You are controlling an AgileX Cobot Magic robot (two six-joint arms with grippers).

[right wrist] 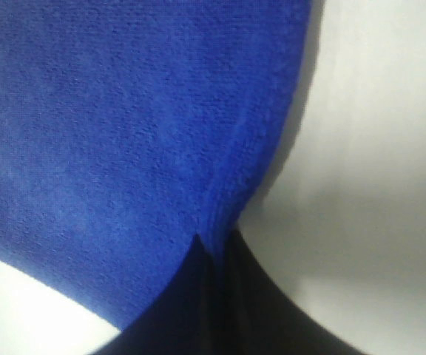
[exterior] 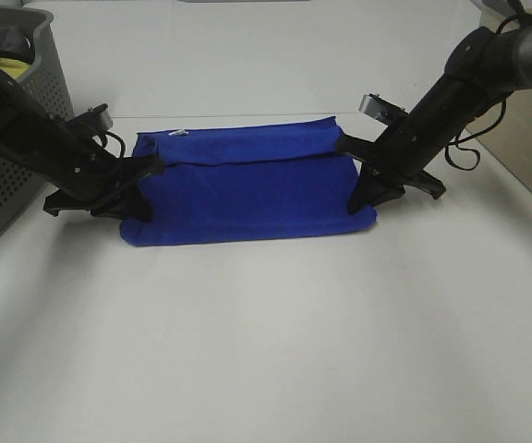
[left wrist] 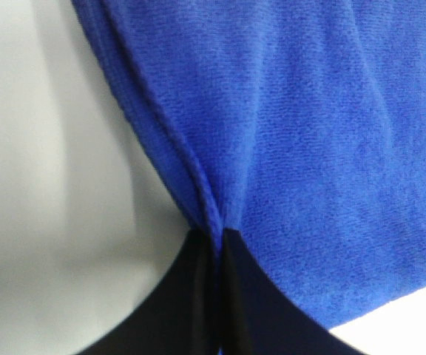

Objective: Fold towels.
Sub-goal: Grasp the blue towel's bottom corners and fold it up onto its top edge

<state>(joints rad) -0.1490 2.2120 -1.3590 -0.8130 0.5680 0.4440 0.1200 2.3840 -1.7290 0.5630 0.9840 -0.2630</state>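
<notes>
A royal-blue towel (exterior: 247, 189) lies folded on the white table, with a small white tag (exterior: 181, 132) at its far left corner. My left gripper (exterior: 148, 175) is shut on the towel's left short edge. In the left wrist view the black fingers (left wrist: 191, 296) pinch the stitched hem (left wrist: 198, 196) between them. At the opposite short edge my right gripper (exterior: 356, 180) is shut on the towel too. The right wrist view shows its fingers (right wrist: 220, 296) closed on the blue hem (right wrist: 224, 207).
A grey perforated basket (exterior: 26, 111) stands at the far left, holding a yellow-green cloth (exterior: 3, 66) and a dark cloth. The white table (exterior: 266, 351) spreads in front of the towel. The table's right edge (exterior: 525, 185) runs behind the right arm.
</notes>
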